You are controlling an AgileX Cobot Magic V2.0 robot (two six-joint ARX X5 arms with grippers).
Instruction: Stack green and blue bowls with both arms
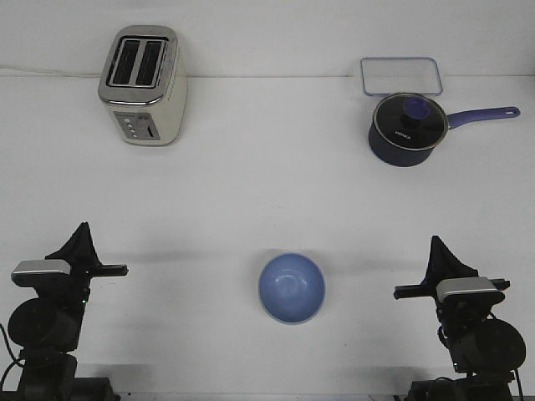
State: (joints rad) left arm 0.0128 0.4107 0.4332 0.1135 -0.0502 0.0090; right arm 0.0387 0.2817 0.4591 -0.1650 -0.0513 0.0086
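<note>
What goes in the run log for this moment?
blue bowl centre front, green rim beneath | left gripper closed | right gripper closed | toaster, saucepan at back

Green bowl apparently hidden beneath blue bowl

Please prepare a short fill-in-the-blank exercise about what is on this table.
1. The blue bowl sits on the table between the two ____.
2. The toaster has ____ slots on top.
3. The saucepan is covered by a ____ lid.
4. The saucepan's handle points toward the robot's ____ side.

Missing words: arms; two; glass; right
</note>
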